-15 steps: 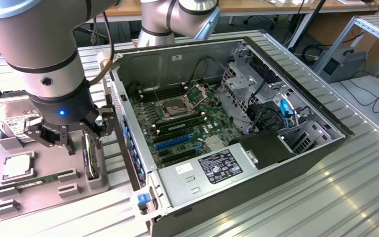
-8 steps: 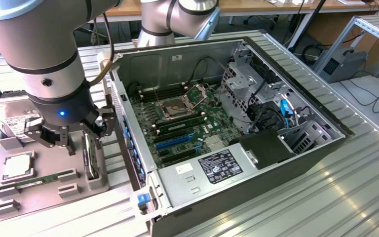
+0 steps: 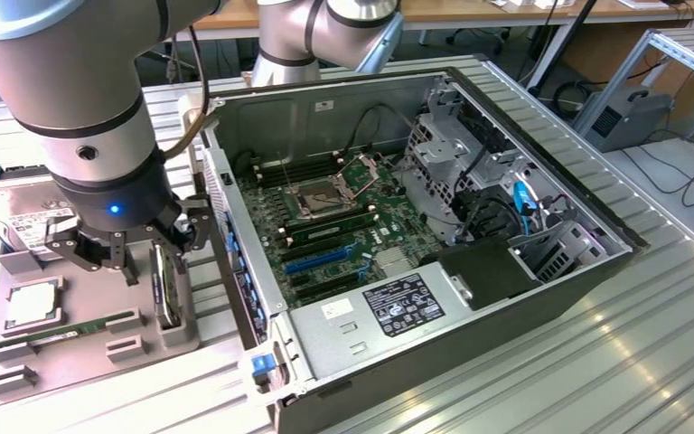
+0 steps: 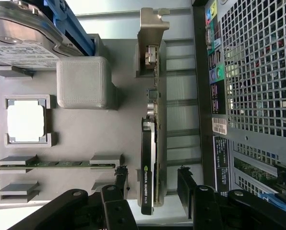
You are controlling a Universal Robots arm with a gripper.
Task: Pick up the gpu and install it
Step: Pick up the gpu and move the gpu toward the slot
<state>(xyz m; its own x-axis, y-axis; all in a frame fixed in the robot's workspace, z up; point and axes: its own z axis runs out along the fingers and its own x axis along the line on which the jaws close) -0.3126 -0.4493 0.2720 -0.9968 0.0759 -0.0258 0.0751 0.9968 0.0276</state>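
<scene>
The gripper hangs with jaws apart, 1 finger on each side of the gpu, not touching it. The gpu stands on edge in the gray tray, just beside the open case.

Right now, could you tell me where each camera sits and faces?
Exterior view: above, off the arm, looking down on the open black computer case and grey parts tray; arm and hand show.
Wrist view: on the wrist, facing the thin black gpu card; hand's black fingers show.
Shared: gpu card, tray, case, hand.
</scene>
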